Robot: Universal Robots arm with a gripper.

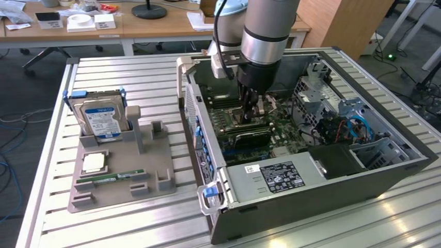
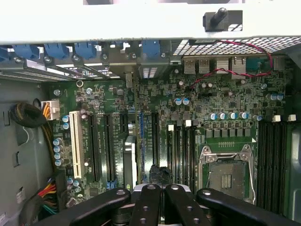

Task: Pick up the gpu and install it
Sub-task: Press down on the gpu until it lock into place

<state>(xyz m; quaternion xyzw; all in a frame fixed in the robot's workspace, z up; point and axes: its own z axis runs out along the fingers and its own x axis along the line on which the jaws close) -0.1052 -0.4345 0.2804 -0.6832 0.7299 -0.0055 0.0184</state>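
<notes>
The slatted metal table (image 1: 124,70) carries a grey parts holder (image 1: 148,170) at the exterior view's left and an open computer case (image 1: 331,201) beside it.

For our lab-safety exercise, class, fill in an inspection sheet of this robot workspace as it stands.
Surface: slatted metal table carrying an open computer case and a grey tray.
Job's things: gpu upright on the motherboard inside the case.
Clutter: hard drive and memory stick on the tray.
Grippers: gripper shut, inside the case close over the gpu.
Cables: blue cables in the case.
Surroundings: desks behind.
</notes>
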